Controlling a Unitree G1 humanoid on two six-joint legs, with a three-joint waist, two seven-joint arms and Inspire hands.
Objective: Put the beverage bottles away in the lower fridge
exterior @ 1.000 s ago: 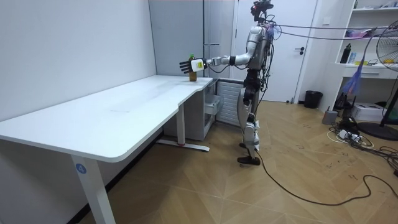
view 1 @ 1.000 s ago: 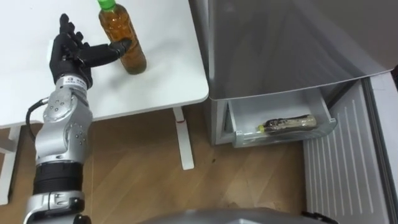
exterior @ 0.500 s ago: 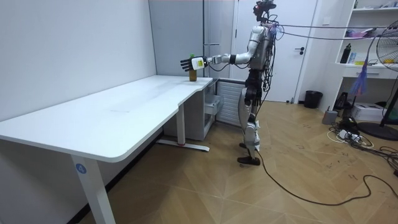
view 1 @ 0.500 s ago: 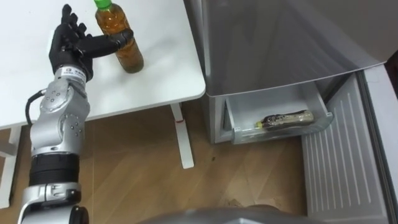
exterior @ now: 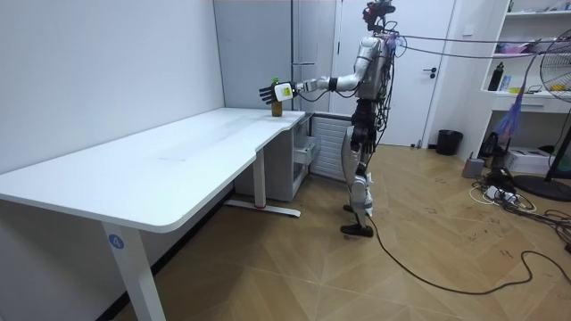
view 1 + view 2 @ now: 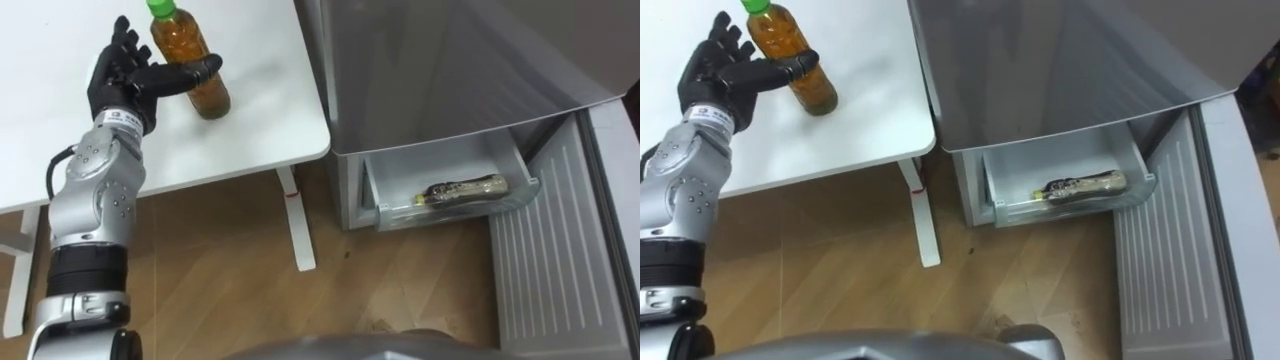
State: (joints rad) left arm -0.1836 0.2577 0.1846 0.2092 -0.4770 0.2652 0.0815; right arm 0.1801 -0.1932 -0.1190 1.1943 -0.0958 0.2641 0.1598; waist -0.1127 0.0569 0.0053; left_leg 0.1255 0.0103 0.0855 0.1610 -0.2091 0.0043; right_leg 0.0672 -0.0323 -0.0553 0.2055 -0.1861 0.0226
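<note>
White, smooth-topped bench (image 6: 250, 120), rounded at the corner, beside a tall grey metal fridge (image 6: 450, 70). The fridge's pale plastic lower drawer (image 6: 445, 215) stands pulled out, with one dark bottle (image 6: 462, 190) lying flat in it. The task's thing, a clear plastic bottle of amber drink with a green screw cap (image 6: 207, 95), stands upright near the bench's fridge-side end. The black left robot hand (image 6: 125, 80) is just beside the bottle, fingers spread and upright, thumb (image 6: 195, 70) laid across it. The bottle is probably full, moderately heavy, stiff and slick, so it is best gripped around the mid-body.
</note>
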